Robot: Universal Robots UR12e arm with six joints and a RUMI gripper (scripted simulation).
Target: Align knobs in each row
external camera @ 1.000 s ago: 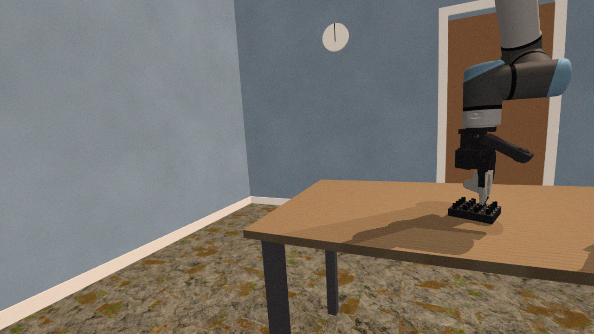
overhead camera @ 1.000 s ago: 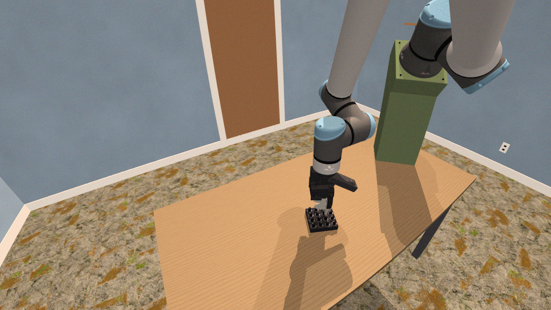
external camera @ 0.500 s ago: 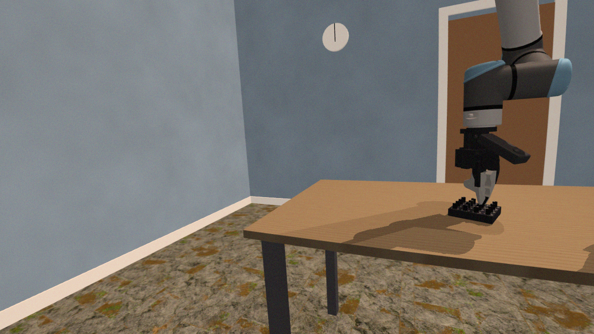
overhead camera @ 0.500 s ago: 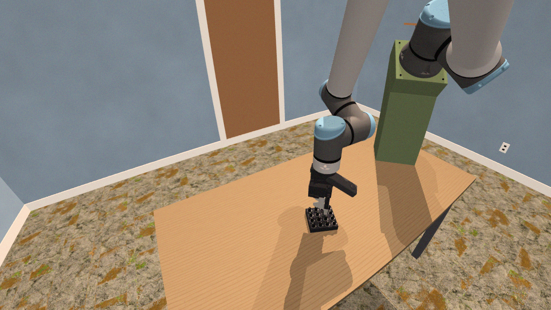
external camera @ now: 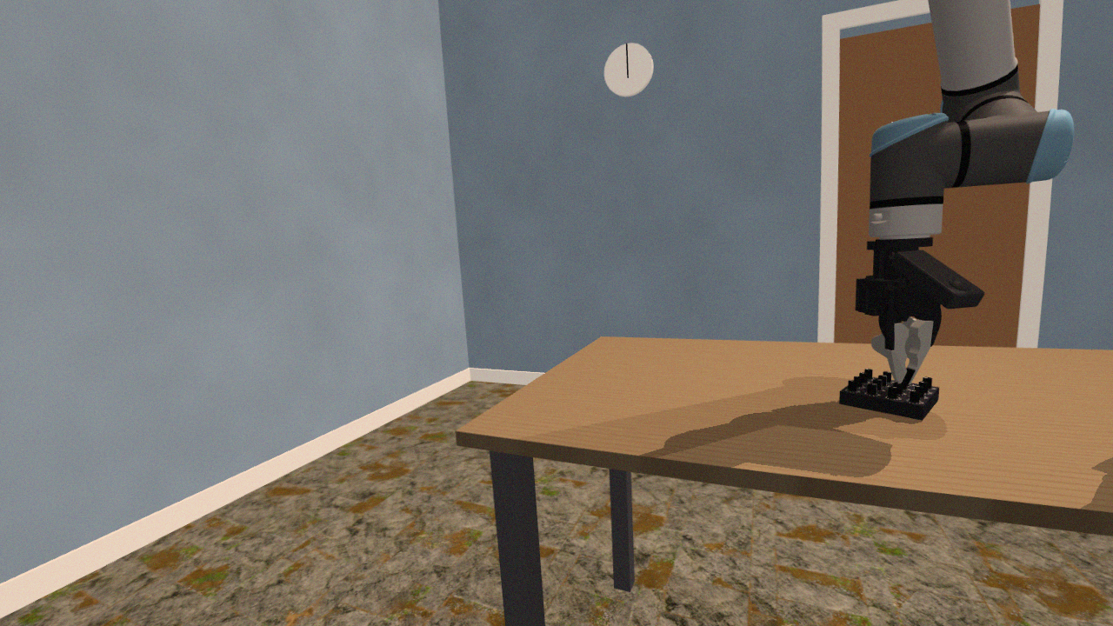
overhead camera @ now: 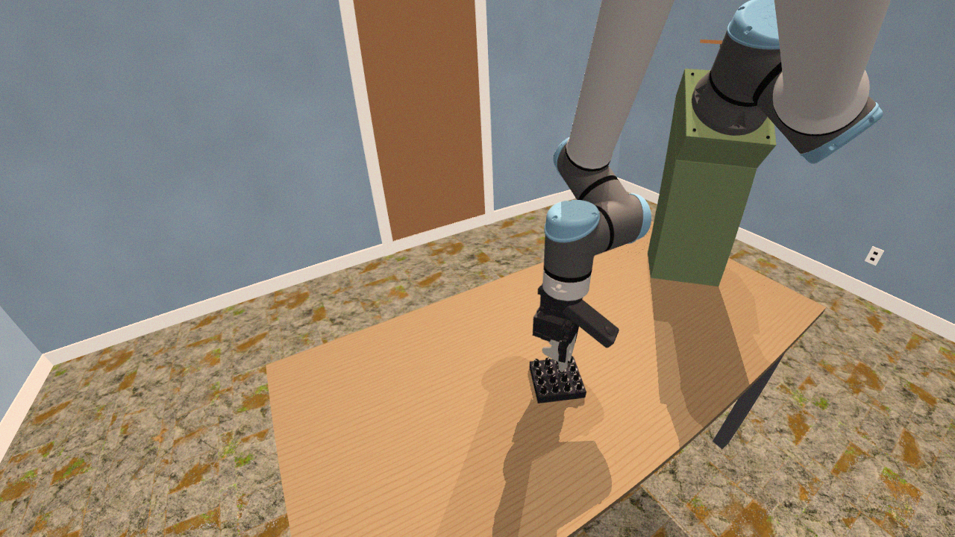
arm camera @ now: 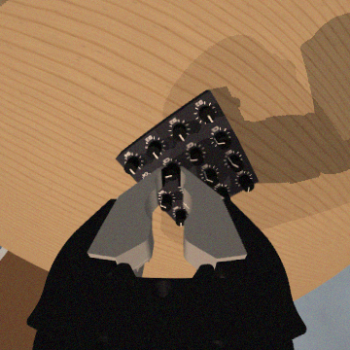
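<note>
I have the hand (overhead camera: 562,367) (external camera: 905,385) (arm camera: 171,168) over the knob box (overhead camera: 559,396) (external camera: 883,403) (arm camera: 188,114) on the tabletop (overhead camera: 401,400) (external camera: 700,381) (arm camera: 73,97), its 2 fingertips clamped on an inner knob (arm camera: 171,170), with other knobs around them. In my wrist view the box sits slantwise, its far edge rising to the right; the held knob's white pointer aims roughly left, while the 4 far-row pointers slant down and right; the hand points down, its wrist upright above the box.

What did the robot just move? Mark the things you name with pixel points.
The gripper (overhead camera: 562,367) (external camera: 905,382) (arm camera: 171,168) twisted clockwise, seen from above. It's still pinching a knob (arm camera: 171,170); I can't tell how far that knob turned. The knob box (overhead camera: 562,395) (external camera: 879,402) (arm camera: 195,134) stayed put.
</note>
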